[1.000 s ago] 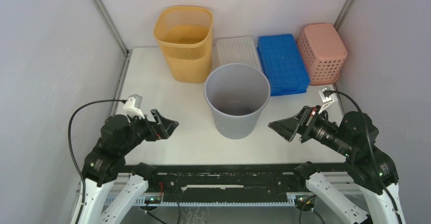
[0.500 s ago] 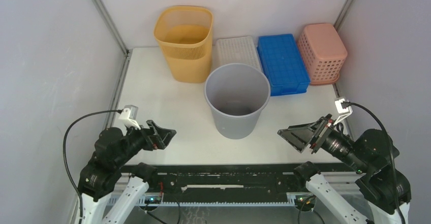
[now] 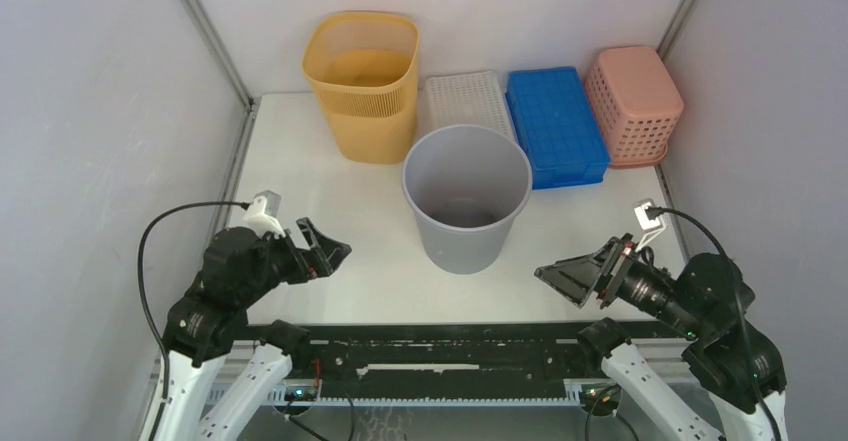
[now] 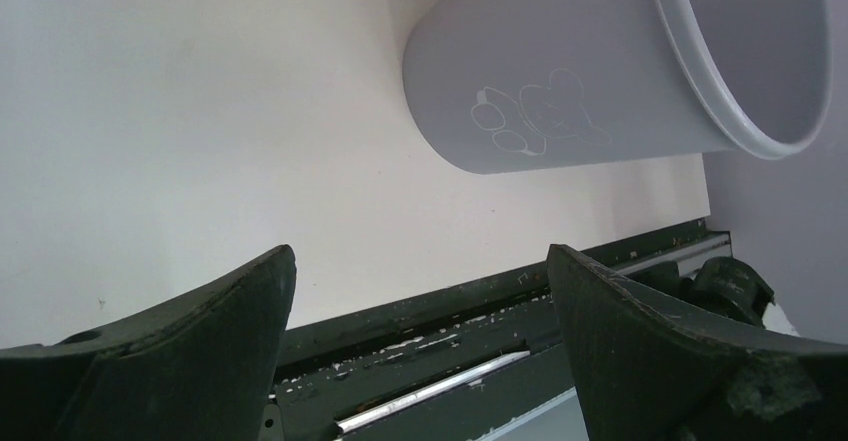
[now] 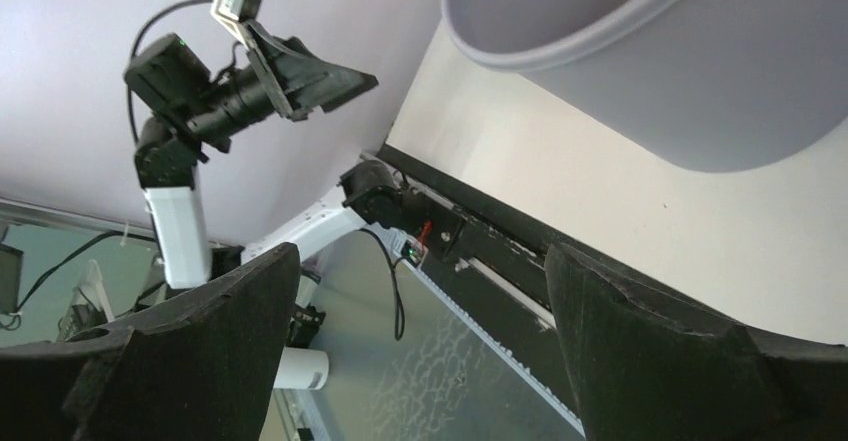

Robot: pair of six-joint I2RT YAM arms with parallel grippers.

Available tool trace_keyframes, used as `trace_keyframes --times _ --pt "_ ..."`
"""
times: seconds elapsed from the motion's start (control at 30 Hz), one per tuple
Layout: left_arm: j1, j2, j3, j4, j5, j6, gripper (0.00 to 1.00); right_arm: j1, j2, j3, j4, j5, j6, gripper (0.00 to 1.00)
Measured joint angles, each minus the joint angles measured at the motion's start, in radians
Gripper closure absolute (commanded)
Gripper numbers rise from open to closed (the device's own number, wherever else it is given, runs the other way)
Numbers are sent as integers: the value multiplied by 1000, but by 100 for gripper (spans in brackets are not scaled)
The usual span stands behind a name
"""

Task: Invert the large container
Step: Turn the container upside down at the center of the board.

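Left claw (image 3: pixel 328 251) and right claw (image 3: pixel 562 279) are both hanging released, jaws spread wide and grasping nothing. I am holding the left one over the near left of the white desk (image 3: pixel 320 171) and the right one over the near right. Between them, apart from both, the large grey container (image 3: pixel 466 246) is standing upright near the desk's middle, its mouth facing up. Behind it, a yellow basket (image 3: pixel 365 111), a white perforated box (image 3: pixel 465 96), a blue box (image 3: pixel 555 121) and a pink basket (image 3: pixel 633 101) are sitting along the back.

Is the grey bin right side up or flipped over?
Upright. The grey bin stands on its base, open mouth up, inner floor visible from above.
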Motion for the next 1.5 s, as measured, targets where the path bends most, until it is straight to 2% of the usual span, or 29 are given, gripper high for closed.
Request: trace_keyframes --times 0.4,0.57,0.8,1.03,1.13,1.33,1.5 --pt "0 129 66 42 -28 -39 0 0 -27 -102 -8 -43 -50 0" --pt "0 198 111 82 -44 -41 0 0 12 -104 18 -77 -62 0" --pt "0 290 122 132 -74 -39 0 0 245 -24 36 -100 -106 0" --pt "0 369 166 167 -90 -29 0 6 483 247 84 -98 -166 0" --pt "0 373 191 157 -129 -16 0 25 583 323 110 -98 -183 0" --pt "0 337 195 107 -248 5 0 95 881 511 102 -55 -221 0" --pt "0 300 193 84 -276 24 0 183 1103 653 45 59 -228 0"
